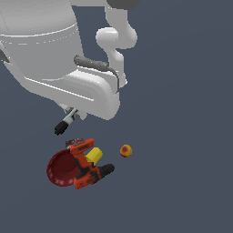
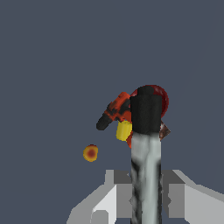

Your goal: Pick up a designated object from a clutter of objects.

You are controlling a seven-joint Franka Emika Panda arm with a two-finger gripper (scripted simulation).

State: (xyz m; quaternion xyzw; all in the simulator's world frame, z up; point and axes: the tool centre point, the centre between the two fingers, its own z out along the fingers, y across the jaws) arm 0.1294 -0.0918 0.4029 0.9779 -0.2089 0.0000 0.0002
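The clutter lies low in the exterior view. An orange-red power drill [image 1: 85, 167] with a black chuck [image 1: 107, 170] lies against a dark red round bowl [image 1: 60, 169]. A small yellow block [image 1: 94, 155] rests on the drill, and a small brownish item [image 1: 74, 142] sits at its far end. My gripper [image 1: 59, 129] hangs above the brownish item and apart from the pile, shut on a long pale grey object with a black end. In the wrist view the held object forms a column that hides part of the bowl [image 2: 161, 99] and the drill [image 2: 116, 111]. The yellow block [image 2: 124, 130] and brownish item [image 2: 165, 130] show beside it.
A small orange-yellow ball [image 1: 126, 150] [image 2: 90, 153] lies alone to the exterior view's right of the pile. The arm's white links [image 1: 68, 68] fill the upper left of the exterior view. The floor [image 1: 182, 182] is plain dark blue-grey.
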